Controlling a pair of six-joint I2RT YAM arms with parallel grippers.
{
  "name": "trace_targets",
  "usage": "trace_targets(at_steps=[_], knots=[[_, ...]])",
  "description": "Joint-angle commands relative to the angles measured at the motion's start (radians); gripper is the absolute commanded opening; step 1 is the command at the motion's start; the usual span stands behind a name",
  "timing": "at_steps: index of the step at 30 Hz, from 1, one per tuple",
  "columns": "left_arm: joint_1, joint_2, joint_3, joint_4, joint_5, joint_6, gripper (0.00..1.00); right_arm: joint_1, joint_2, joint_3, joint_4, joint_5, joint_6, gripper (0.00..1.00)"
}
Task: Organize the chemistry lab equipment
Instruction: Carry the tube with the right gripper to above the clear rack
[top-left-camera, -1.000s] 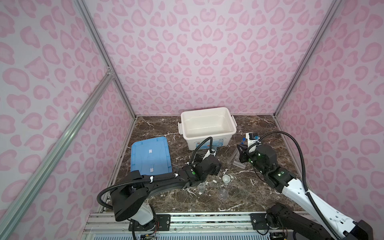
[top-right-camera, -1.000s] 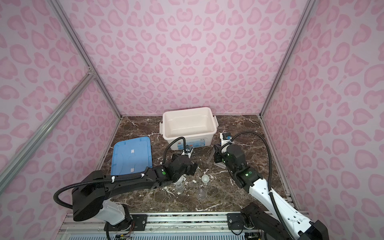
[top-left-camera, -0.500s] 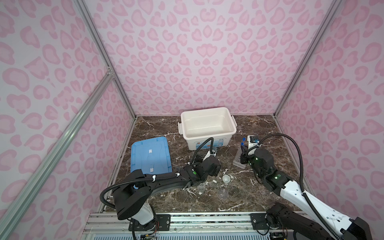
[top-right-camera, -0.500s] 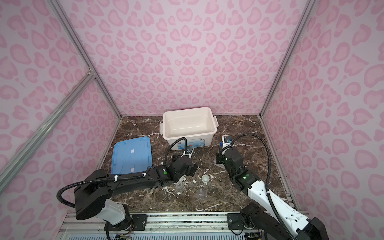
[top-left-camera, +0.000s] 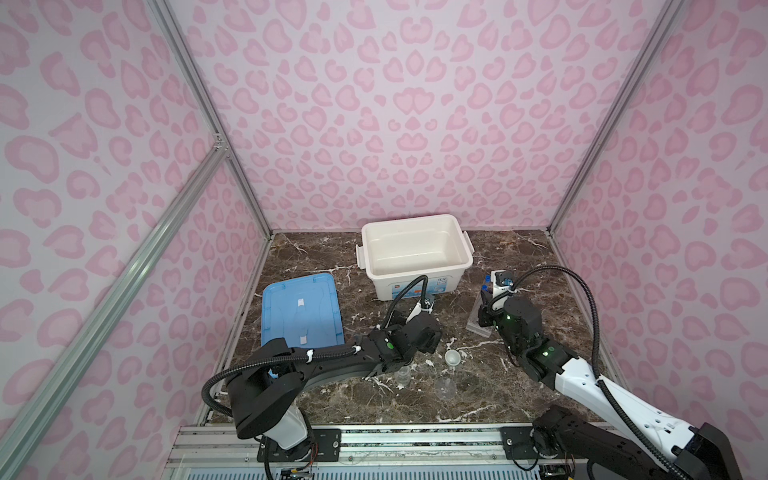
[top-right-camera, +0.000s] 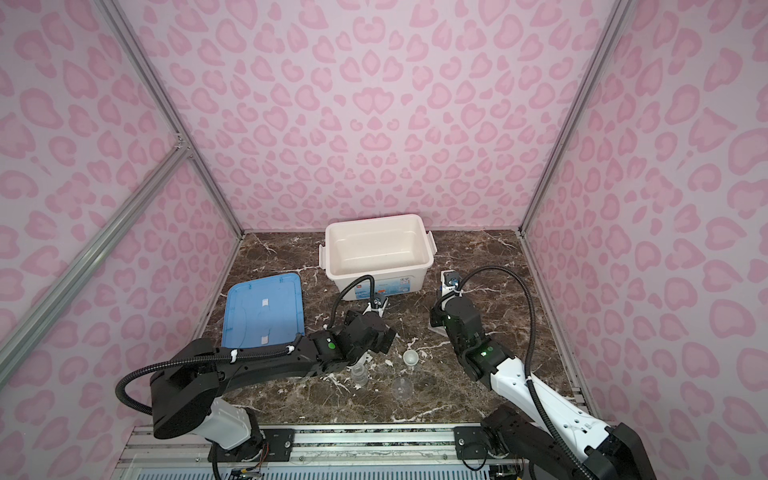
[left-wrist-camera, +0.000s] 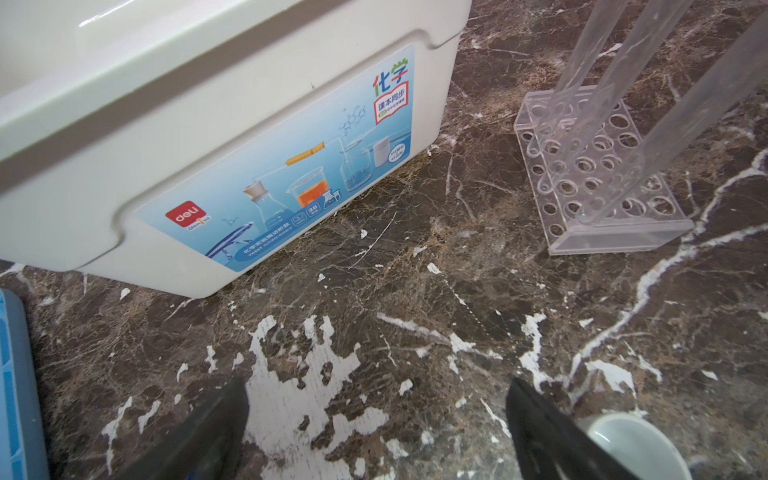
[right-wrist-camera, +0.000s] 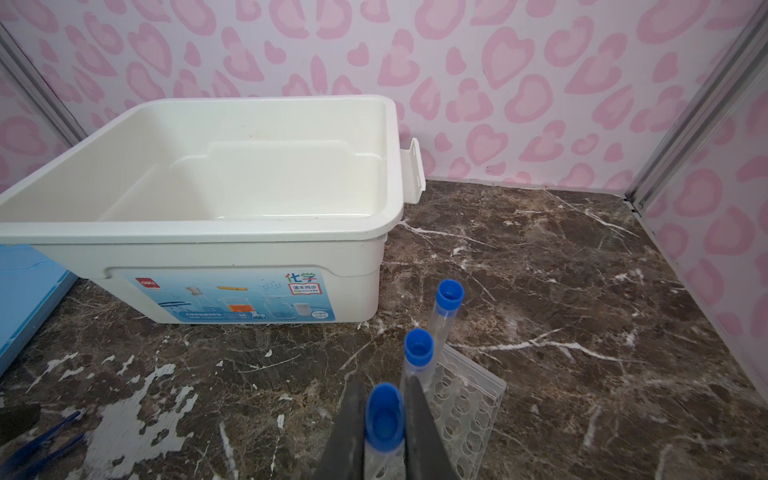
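My right gripper is shut on a clear blue-capped test tube, holding it upright over the near end of the clear holed rack. Two more capped tubes stand in the rack. In both top views the rack pokes out from under this arm. My left gripper is open and low over bare table. A small white bowl sits just outside one of its fingers. Two clear glass flasks stand nearer the front. Dark blue tweezers lie on the table.
A large white plastic bin stands at the back middle with nothing in it. A flat blue lid lies at the left. Pink patterned walls close in three sides, and a metal rail runs along the front edge.
My right arm has shifted slightly over the rack with the tube still in its grip. The left gripper has stayed open and has barely moved.
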Motion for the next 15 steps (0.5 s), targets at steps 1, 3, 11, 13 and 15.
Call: trace_targets(at_steps=[1,3,11,13,15], knots=[[0.000,0.005,0.009,0.009,-0.006,-0.005,0.98,0.001,0.004,-0.001,0.022,0.021,-0.019,0.10],[0.000,0.007,0.011,0.009,-0.005,-0.005,0.98,0.006,0.004,-0.004,0.025,0.027,-0.022,0.10],[0.000,0.007,0.008,0.009,-0.003,-0.008,0.98,0.010,0.013,-0.013,0.043,0.052,-0.045,0.10],[0.000,0.007,0.008,0.007,-0.005,-0.009,0.98,0.011,0.016,-0.018,0.050,0.052,-0.048,0.10],[0.000,0.008,0.008,0.009,-0.005,-0.009,0.98,0.011,0.021,-0.022,0.060,0.052,-0.048,0.10]])
